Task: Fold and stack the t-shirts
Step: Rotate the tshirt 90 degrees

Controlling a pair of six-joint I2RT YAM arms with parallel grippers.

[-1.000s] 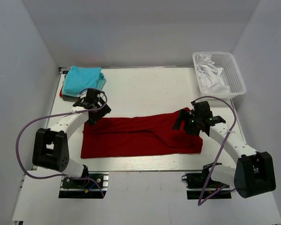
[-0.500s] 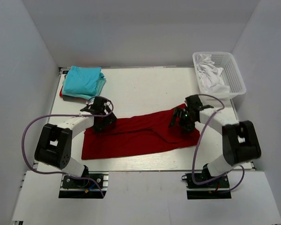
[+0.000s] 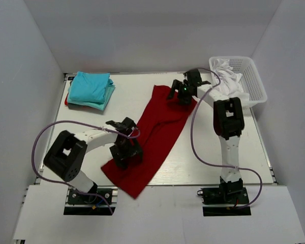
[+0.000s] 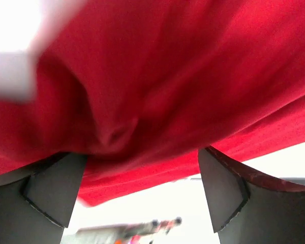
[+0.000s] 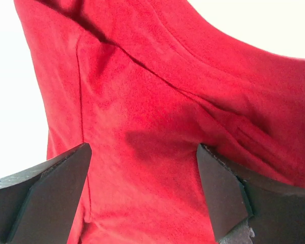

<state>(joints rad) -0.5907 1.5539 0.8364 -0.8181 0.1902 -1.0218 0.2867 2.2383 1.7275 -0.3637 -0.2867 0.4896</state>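
Left gripper [image 4: 140, 155], wrist view: my two fingers [image 4: 51, 193] stand wide apart, not clamped. The dark red t-shirt [image 3: 157, 132] bunches into the gap between them and lies beyond them, so the tips show in front of it. A small pucker of cloth sits midway between the fingers. The view is blurred, and a pale strip of desk [image 3: 203, 152] shows below the cloth.

Right gripper [image 5: 142, 152], wrist view: here too my fingers [image 5: 51, 188] are spread and pinch nothing. Red cloth fills the space between and beyond them, and a stitched seam runs slantwise across it.

Top view: the red t-shirt lies as a long band slanting across the desk. Its far end is under my right gripper, near the back edge. Its near end is under my left gripper, and a corner overhangs the front edge between my two bases. My left arm bends across the desk and covers the shirt's near left margin. My right arm reaches straight toward the back and stands between the shirt and the white mesh basket [image 3: 256, 84]. The basket is in the far right corner and holds crumpled white cloth [image 3: 227, 81].

The folded turquoise t-shirts [image 3: 90, 87] are stacked in the far left corner, well apart from the red one, with bare desk between. A purple cable [image 3: 38, 147] loops beside my left arm, and another hangs along my right arm.
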